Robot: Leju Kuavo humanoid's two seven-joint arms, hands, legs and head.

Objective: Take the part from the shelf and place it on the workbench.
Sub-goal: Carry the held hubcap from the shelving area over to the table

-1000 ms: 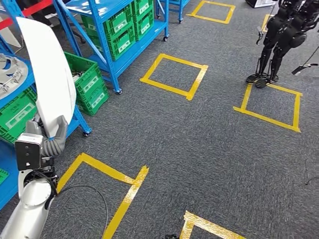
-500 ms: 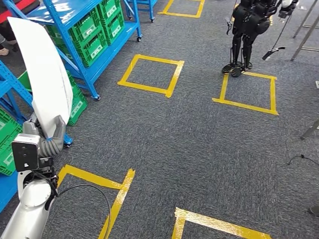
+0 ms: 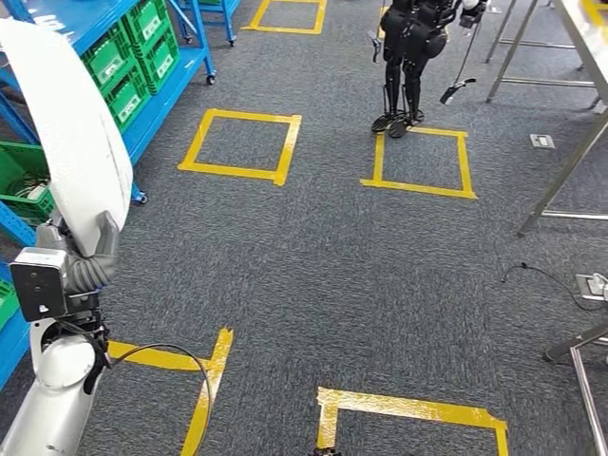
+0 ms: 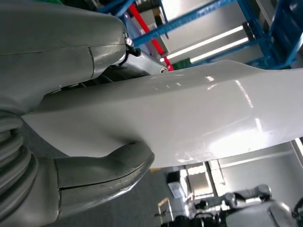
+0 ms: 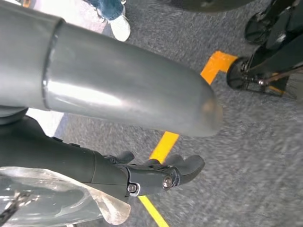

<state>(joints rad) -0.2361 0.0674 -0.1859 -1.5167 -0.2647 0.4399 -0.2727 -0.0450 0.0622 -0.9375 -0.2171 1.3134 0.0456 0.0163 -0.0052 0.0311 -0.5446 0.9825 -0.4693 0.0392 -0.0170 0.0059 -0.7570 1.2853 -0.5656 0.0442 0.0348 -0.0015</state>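
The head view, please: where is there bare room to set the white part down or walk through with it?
Bare carpet lies between the yellow tape squares, wide and open. The left is crowded by blue shelving with green crates; metal workbench legs and a cable edge the right. The left hand holds the white part.

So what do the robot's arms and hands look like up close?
The left arm is shiny silver and rounded, with a black cable looping out beside it. A boxy grey camera with a dark lens sits at the wrist. The left robot hand is grey with a ribbed cover. The right robot hand has a thick grey thumb and darker fingers.
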